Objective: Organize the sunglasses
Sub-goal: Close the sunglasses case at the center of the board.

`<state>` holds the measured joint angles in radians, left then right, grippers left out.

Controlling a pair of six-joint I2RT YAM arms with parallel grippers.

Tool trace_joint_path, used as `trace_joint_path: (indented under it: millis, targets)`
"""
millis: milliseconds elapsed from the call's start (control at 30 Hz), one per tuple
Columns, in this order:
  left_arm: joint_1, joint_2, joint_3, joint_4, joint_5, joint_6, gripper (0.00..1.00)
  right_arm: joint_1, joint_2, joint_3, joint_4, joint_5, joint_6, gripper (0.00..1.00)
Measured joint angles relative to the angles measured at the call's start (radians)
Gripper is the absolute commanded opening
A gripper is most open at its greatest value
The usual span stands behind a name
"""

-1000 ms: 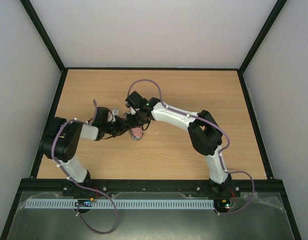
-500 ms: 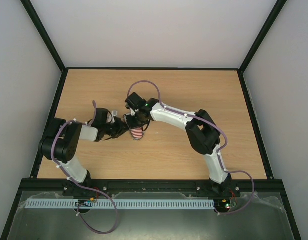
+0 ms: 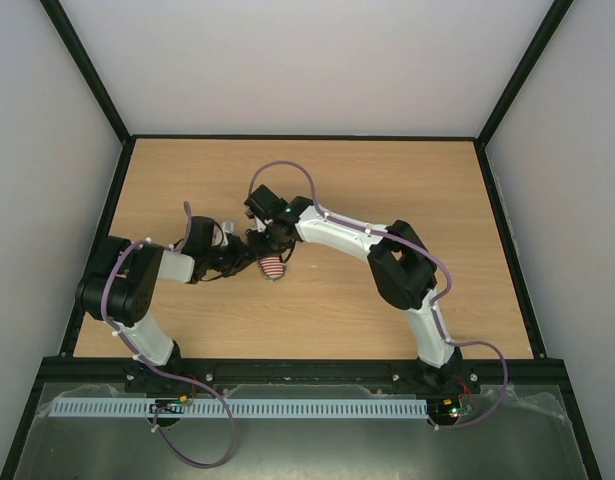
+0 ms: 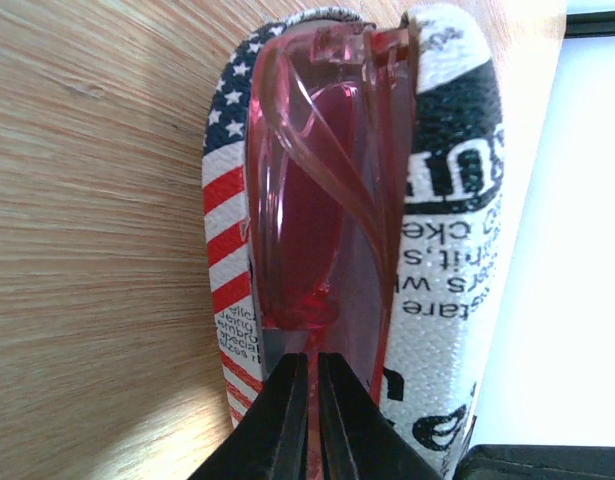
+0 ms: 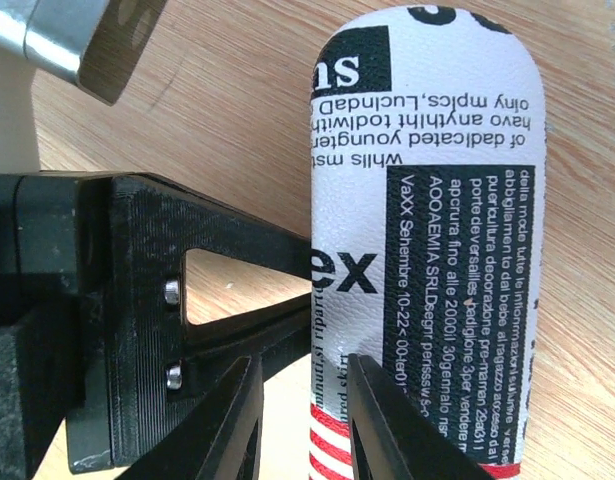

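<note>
While my left hand (image 4: 307, 362) sits at the near end of the sunglasses (image 4: 309, 200), its two fingers are drawn almost together with a sliver of red showing between them. I read that as clamped on the frame's end rather than merely closed. The translucent red frame lies folded inside the flag-print case (image 4: 449, 200), wedged between the striped half and the newsprint half, and its far hinge end reaches nearly to the case's far tip.

On the right wrist camera, my right hand (image 5: 304, 365) has its fingers apart. One lies over the edge of the newsprint shell and the other is beside it, with bare wood showing in the gap, so I judge it is steadying the case, not gripping it. The case itself rests on the wooden counter (image 4: 87, 200), near the middle, where both arms meet.

I take the step in hand to be seating the glasses in the case. Next I would need to let go with the left hand and draw it straight back out of the opening without dragging the frame along. Then I would press the two halves shut.
</note>
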<state>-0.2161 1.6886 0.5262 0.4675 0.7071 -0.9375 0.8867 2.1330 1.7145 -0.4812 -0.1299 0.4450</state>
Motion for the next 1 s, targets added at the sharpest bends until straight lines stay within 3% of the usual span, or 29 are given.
trace_joint_path:
  millis: [400, 567, 700, 933, 1000]
  targets:
    - [0.005, 0.0, -0.004, 0.005, 0.003, -0.001, 0.12, 0.049, 0.077, 0.134, -0.12, 0.225, -0.019, 0.26]
    - [0.007, 0.0, -0.006, 0.013, 0.009, -0.001, 0.13, 0.064, 0.086, 0.147, -0.131, 0.267, -0.023, 0.39]
    - [0.008, 0.0, -0.009, 0.026, 0.019, 0.003, 0.13, 0.068, 0.087, 0.143, -0.124, 0.277, -0.037, 0.41]
    - [0.01, 0.0, -0.017, 0.044, 0.023, 0.003, 0.13, 0.069, 0.089, 0.145, -0.128, 0.297, -0.043, 0.29]
    - [0.014, 0.0, -0.018, 0.047, 0.024, 0.003, 0.2, 0.069, 0.095, 0.153, -0.137, 0.303, -0.04, 0.28]
